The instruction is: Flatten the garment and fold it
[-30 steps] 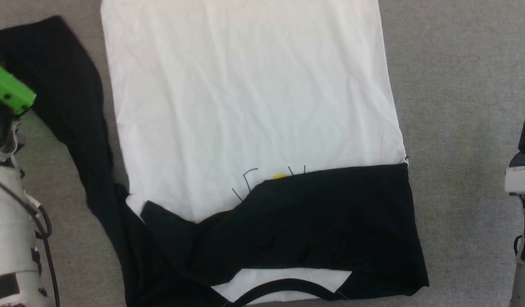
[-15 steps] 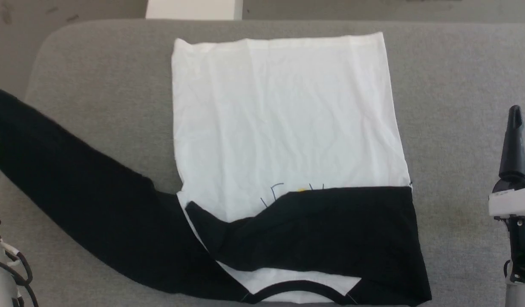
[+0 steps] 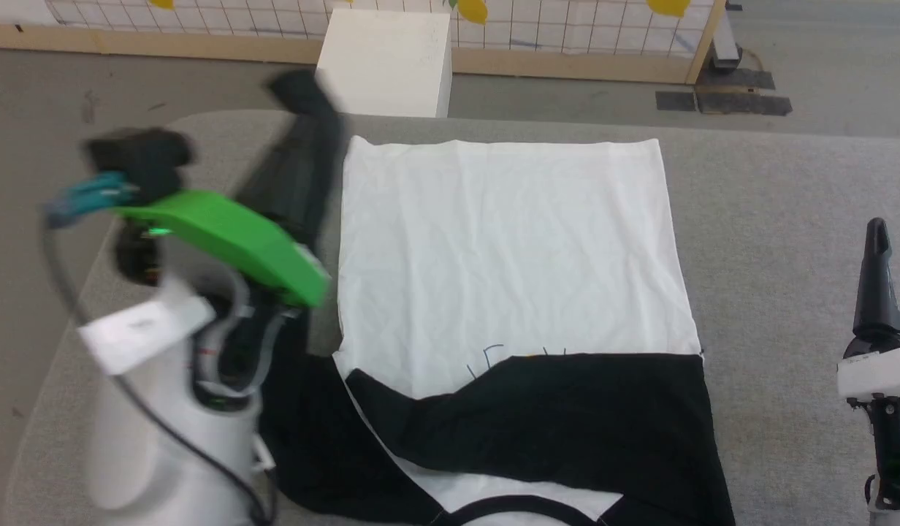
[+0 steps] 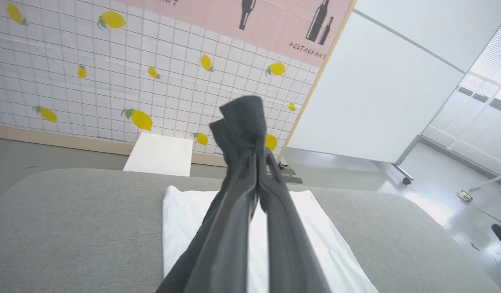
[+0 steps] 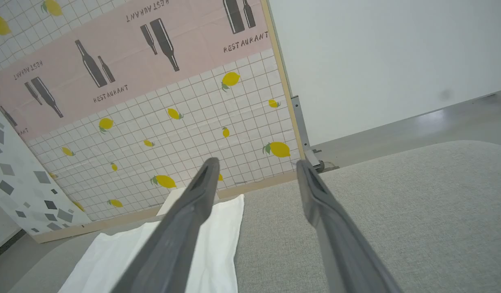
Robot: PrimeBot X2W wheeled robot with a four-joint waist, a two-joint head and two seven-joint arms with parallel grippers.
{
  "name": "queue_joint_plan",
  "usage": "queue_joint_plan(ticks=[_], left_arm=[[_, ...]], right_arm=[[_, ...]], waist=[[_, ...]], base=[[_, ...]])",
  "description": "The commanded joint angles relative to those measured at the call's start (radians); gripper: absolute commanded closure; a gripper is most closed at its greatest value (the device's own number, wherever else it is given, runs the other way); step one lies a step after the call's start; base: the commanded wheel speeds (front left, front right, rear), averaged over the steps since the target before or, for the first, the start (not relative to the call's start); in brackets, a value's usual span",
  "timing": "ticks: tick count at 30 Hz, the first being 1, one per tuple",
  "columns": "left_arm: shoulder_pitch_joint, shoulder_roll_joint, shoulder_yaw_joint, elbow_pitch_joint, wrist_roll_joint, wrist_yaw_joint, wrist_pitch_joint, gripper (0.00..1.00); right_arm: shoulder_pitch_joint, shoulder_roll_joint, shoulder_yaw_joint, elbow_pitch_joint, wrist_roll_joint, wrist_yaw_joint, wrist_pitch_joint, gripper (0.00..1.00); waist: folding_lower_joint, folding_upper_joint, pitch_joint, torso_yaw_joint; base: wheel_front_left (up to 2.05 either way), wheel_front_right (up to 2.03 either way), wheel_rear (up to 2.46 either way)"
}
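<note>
The head camera is looking forward and steeply down from the near side of the grey table (image 3: 786,219), taking in most of the spread garment (image 3: 508,248) and, beyond it, the white box (image 3: 388,62) and lemon-print screen (image 3: 567,29). The left wrist camera is looking from well above the table, close along the left gripper (image 4: 258,162), toward that screen. The right wrist camera is sitting low over the table behind the right gripper (image 5: 256,167), tilting upward. All three are sharing the garment's white cloth and the screen.

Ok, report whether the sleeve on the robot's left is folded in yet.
Not folded. The left gripper pinches its cuff, holding the sleeve lifted beside the garment; the other sleeve lies across the chest.
</note>
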Motion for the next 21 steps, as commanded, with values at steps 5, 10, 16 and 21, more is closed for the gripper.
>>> queue_joint_plan(ticks=[5, 10, 16, 21], left_arm=[[-0.009, -0.049, -0.2, 0.089, 0.014, -0.015, 0.022, 1.0], [-0.043, -0.061, -0.419, 0.241, 0.0, -0.023, -0.006, 1.0], [-0.047, -0.062, -0.658, 0.398, -0.087, -0.019, -0.043, 1.0], [-0.039, -0.062, -0.792, 0.484, -0.122, -0.004, -0.054, 1.0]], right_arm=[[0.019, 0.0, 0.008, 0.014, 0.017, -0.001, -0.01, 0.0], [0.021, 0.0, 0.014, 0.024, 0.023, -0.001, -0.016, 0.0], [0.016, 0.0, 0.017, 0.042, 0.031, -0.001, -0.027, 0.0], [0.028, 0.0, 0.009, 0.049, 0.034, -0.001, -0.04, 0.0]], waist=[[0.0001, -0.0001, -0.01, -0.031], [0.0001, -0.0001, 0.008, -0.082], [0.0001, -0.0001, 0.029, -0.14], [0.0001, -0.0001, 0.04, -0.152]], base=[[0.0, 0.0, 0.0], [0.0, 0.0, 0.0], [0.0, 0.0, 0.0], [0.0, 0.0, 0.0]])
